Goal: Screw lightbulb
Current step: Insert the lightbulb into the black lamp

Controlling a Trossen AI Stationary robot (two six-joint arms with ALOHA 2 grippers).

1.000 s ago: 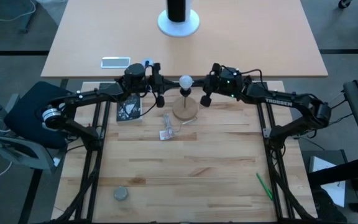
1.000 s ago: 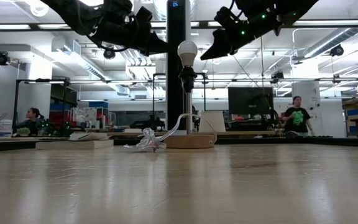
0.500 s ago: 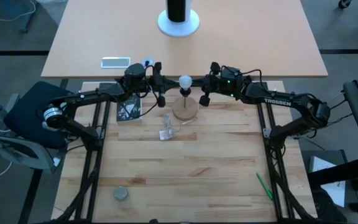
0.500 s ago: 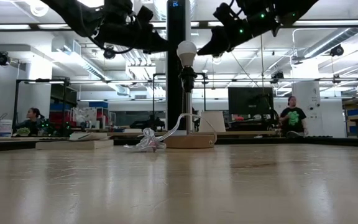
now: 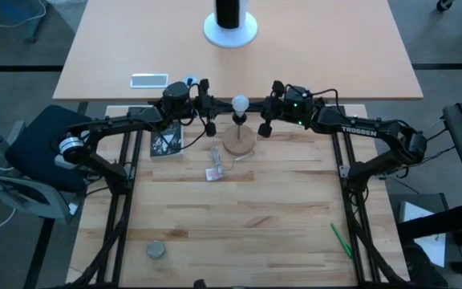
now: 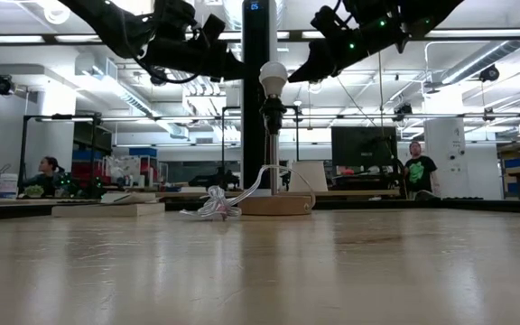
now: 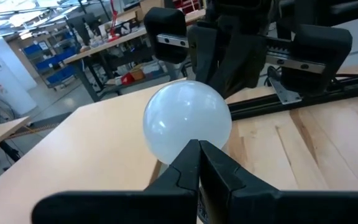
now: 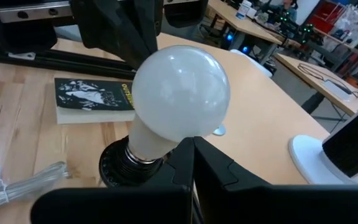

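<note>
Butcher-block table with wooden lamp base, coiled cord, dark booklet, green pen

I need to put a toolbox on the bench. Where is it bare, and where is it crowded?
Bare: the wide middle of the bench, between the cord, the grey puck and the green pen.

Crowded: the far edge, where the left gripper and right gripper, both shut, flank the lightbulb in its socket, with the booklet beside them.
</note>
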